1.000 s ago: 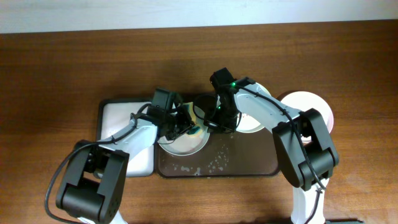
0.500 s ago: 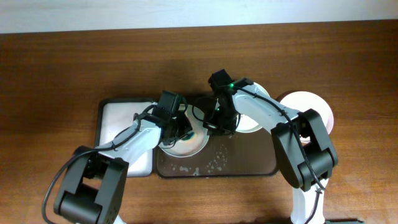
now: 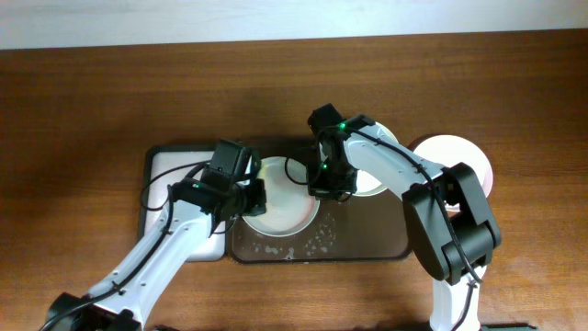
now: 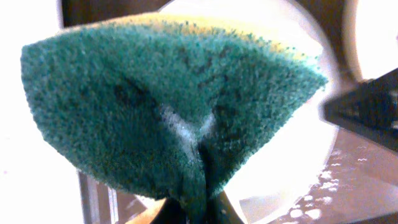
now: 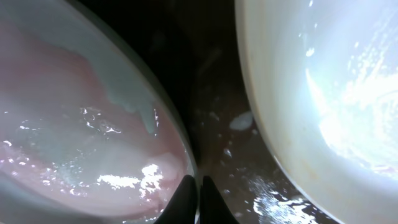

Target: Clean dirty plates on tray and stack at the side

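Observation:
The dark brown tray [image 3: 367, 244] holds two plates. A cream plate [image 3: 283, 210] lies at its left-centre, wet and uncovered; it also shows in the right wrist view [image 5: 323, 93] and the left wrist view [image 4: 311, 155]. A white plate [image 3: 369, 184] lies partly under my right arm. My right gripper [image 3: 329, 188] is shut on the cream plate's rim [image 5: 93, 143], fingertips [image 5: 198, 199] pinching its edge. My left gripper [image 3: 248, 198] is shut on a green-and-yellow sponge [image 4: 174, 106] at the cream plate's left edge. A white-pinkish plate [image 3: 459, 156] sits on the table, right of the tray.
A smaller black-rimmed, white-lined tray [image 3: 179, 175] touches the brown tray's left side. Foam and water drops lie on the brown tray floor [image 3: 317, 241], also seen in the right wrist view [image 5: 224, 130]. The table is brown wood [image 3: 92, 110].
My left gripper has drawn back to the left with the sponge, uncovering the cream plate. My right gripper has stayed at the plate rim.

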